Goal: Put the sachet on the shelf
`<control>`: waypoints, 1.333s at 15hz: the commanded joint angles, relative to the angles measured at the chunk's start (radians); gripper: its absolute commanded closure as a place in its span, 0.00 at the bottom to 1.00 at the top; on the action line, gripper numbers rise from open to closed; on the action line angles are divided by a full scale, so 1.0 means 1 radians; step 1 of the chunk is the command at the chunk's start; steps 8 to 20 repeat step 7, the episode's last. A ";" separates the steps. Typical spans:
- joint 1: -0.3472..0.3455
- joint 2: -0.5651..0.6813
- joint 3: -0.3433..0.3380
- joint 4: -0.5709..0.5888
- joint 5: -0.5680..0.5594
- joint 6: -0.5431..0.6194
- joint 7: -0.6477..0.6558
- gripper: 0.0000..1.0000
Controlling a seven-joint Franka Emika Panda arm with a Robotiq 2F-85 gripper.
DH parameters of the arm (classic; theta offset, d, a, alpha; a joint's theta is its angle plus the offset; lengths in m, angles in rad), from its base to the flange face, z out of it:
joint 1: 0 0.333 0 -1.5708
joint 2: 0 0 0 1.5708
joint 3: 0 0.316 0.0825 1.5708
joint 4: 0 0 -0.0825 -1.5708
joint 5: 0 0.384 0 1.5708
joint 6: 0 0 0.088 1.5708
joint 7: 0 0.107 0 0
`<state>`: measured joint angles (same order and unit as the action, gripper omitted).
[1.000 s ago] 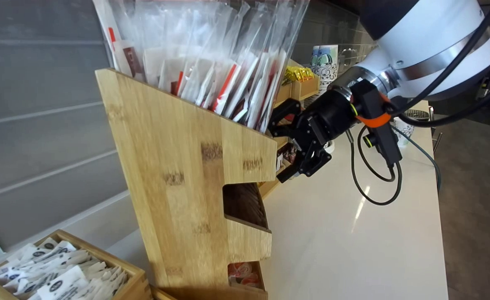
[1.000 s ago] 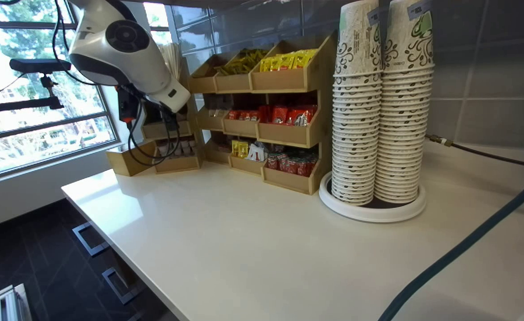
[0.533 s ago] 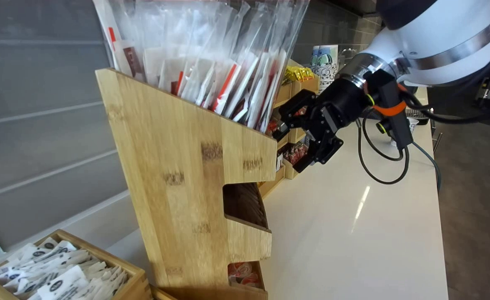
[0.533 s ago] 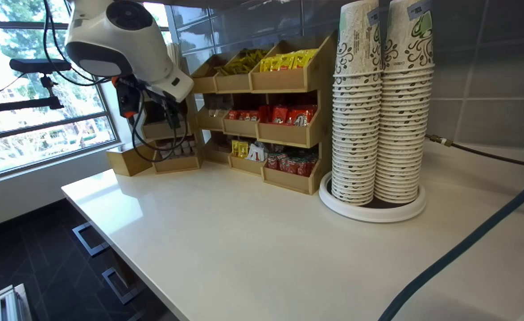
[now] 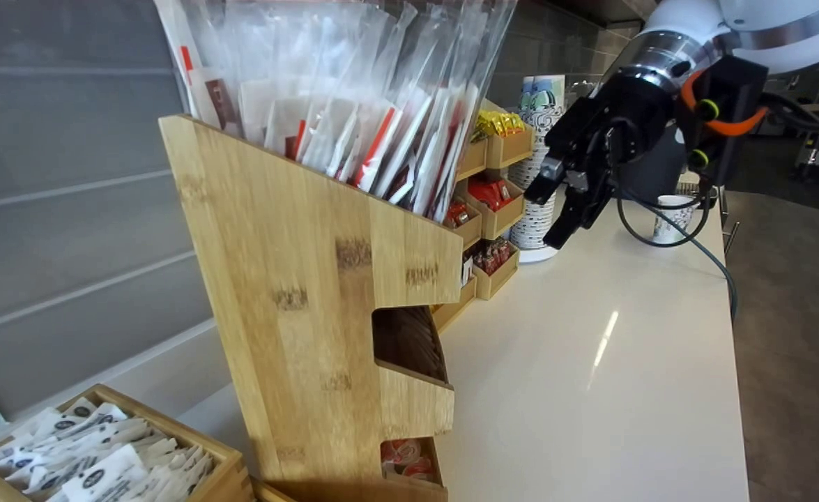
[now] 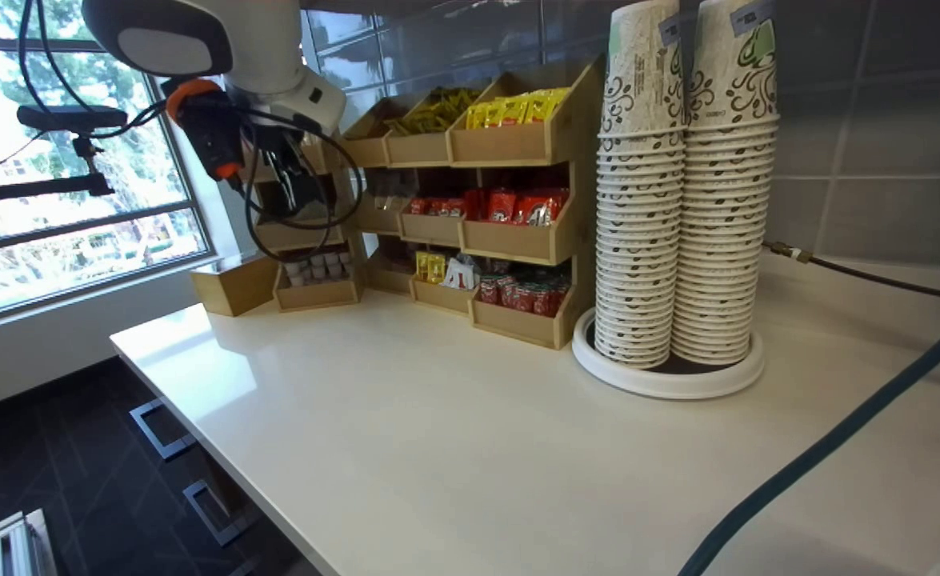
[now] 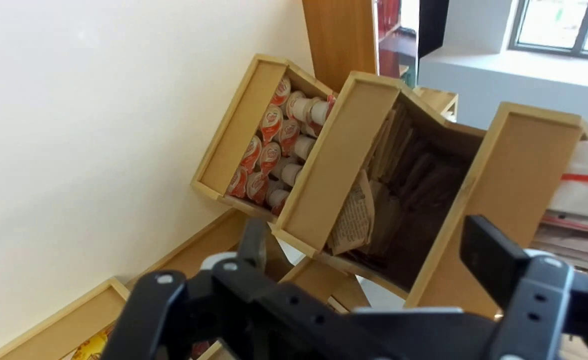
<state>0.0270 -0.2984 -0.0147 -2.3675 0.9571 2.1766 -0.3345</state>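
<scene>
The bamboo shelf [image 5: 311, 279] stands tall in an exterior view; its lower tier [image 6: 318, 296] shows beyond the arm in an exterior view. In the wrist view the shelf [image 7: 341, 167] shows its tiers from the front. A small flat brown sachet [image 7: 355, 217] with printed text leans at the lower front corner of the dark middle compartment, among other brown packets. My gripper [image 7: 366, 240] is open, with nothing between its fingers. The gripper [image 5: 547, 217] hangs above the counter, apart from the shelf. The sachet is hidden in both exterior views.
Wrapped utensils [image 5: 353, 125] fill the shelf's top. A tray of white packets [image 5: 102, 453] stands beside it. A wooden rack [image 6: 510, 240] holds red and yellow packets. Stacked paper cups [image 6: 638, 240] stand beside the rack on the counter [image 6: 406, 448]. Creamer cups [image 7: 271, 145] fill the shelf's lower tier.
The open gripper has drawn back from the shelf, upward and to the right in an exterior view. Its fingers, partly behind the shelf earlier, now show fully.
</scene>
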 commanded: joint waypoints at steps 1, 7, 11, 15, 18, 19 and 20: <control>-0.023 -0.074 -0.037 -0.011 -0.084 -0.102 -0.032 0.00; -0.020 -0.069 -0.048 0.001 -0.057 -0.097 -0.028 0.00; -0.020 -0.069 -0.048 0.001 -0.057 -0.097 -0.028 0.00; -0.020 -0.069 -0.048 0.001 -0.057 -0.097 -0.028 0.00; -0.020 -0.069 -0.048 0.001 -0.057 -0.097 -0.028 0.00; -0.020 -0.069 -0.048 0.001 -0.057 -0.097 -0.028 0.00; -0.020 -0.069 -0.048 0.001 -0.057 -0.097 -0.028 0.00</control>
